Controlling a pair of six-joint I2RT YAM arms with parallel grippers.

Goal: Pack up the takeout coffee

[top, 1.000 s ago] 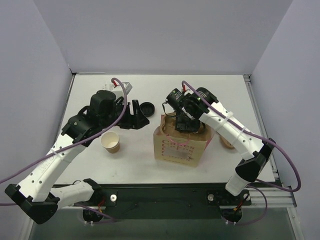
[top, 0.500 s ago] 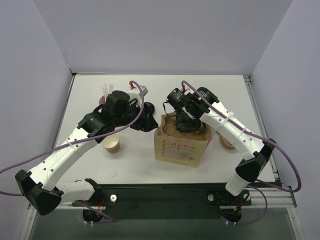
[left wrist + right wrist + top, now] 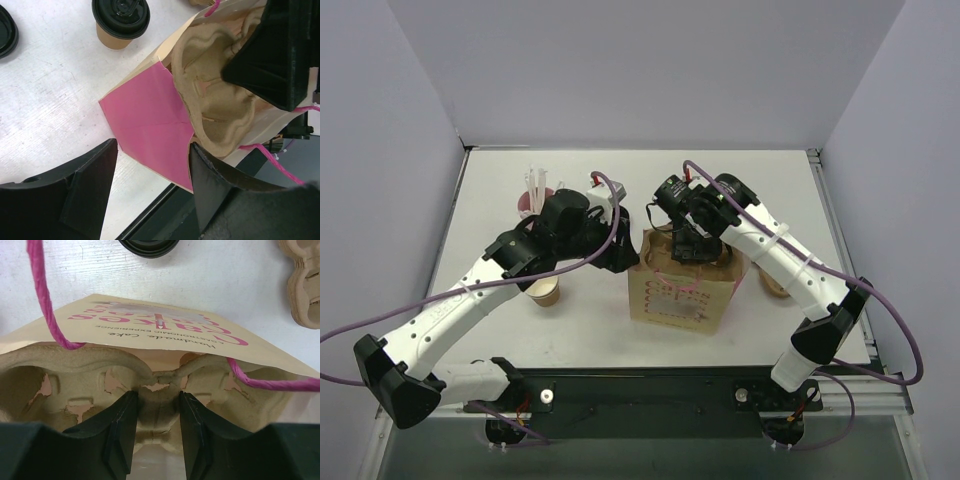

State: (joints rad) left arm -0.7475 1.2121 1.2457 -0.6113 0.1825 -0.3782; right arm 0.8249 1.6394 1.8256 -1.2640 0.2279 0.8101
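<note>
The takeout coffee [image 3: 120, 20], a brown paper cup with a black lid, stands on the table beyond the bag; its lid edge also shows in the right wrist view [image 3: 147, 246]. In the top view my right arm hides it. A paper bag [image 3: 670, 295] with a pink side panel [image 3: 150, 125] stands open at the middle. A moulded pulp cup carrier [image 3: 75, 370] sits inside it. My right gripper [image 3: 157, 410] is inside the bag, shut on the carrier's centre ridge. My left gripper [image 3: 152, 170] is open, its jaws on either side of the bag's left corner.
A lidless brown cup [image 3: 542, 288] stands left of the bag under my left arm. A pink cup of white straws [image 3: 533, 195] is at the back left. A loose black lid [image 3: 4, 30] lies near the coffee. A second pulp carrier [image 3: 302, 285] lies right of the bag.
My left arm has swung right, up to the bag's left side, uncovering the pink cup of straws. My right gripper and the bag have stayed in place.
</note>
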